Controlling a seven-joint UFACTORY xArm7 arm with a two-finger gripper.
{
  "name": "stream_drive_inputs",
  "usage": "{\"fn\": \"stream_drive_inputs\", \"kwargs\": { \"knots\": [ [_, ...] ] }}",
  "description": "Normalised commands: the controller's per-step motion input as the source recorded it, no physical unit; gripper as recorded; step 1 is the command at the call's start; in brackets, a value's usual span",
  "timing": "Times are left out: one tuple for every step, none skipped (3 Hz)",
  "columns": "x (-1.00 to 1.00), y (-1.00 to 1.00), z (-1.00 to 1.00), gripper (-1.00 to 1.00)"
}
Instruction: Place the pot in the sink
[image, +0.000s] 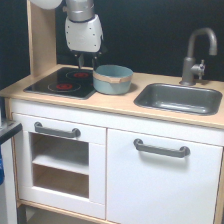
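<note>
The pot (112, 79) is seen on the wood counter (120, 102), between the hob (62, 82) on the left and the sink (179, 98) on the right, partly over the hob's edge. It is judged light, rigid and smooth, best gripped by its thin rim. The gripper (86, 64) hangs just left of the pot; its fingers are empty, though their spread cannot be told.

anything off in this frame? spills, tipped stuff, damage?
Nothing stands out. The pot sits upright on the counter, at the hob's edge on the exterior view's right. The sink looks empty and dry. The gripper hangs over the hob behind the pot; whether its fingers are open is unclear.
</note>
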Motion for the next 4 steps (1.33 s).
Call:
{"fn": "stream_drive_inputs", "kwargs": {
  "knots": [
    [-0.08, 0.02, -0.80, 1.00],
    [-0.04, 0.01, -0.77, 1.00],
    [0.12, 0.04, -0.65, 0.32],
    [0.21, 0.04, -0.55, -0.96]
  ]
}}
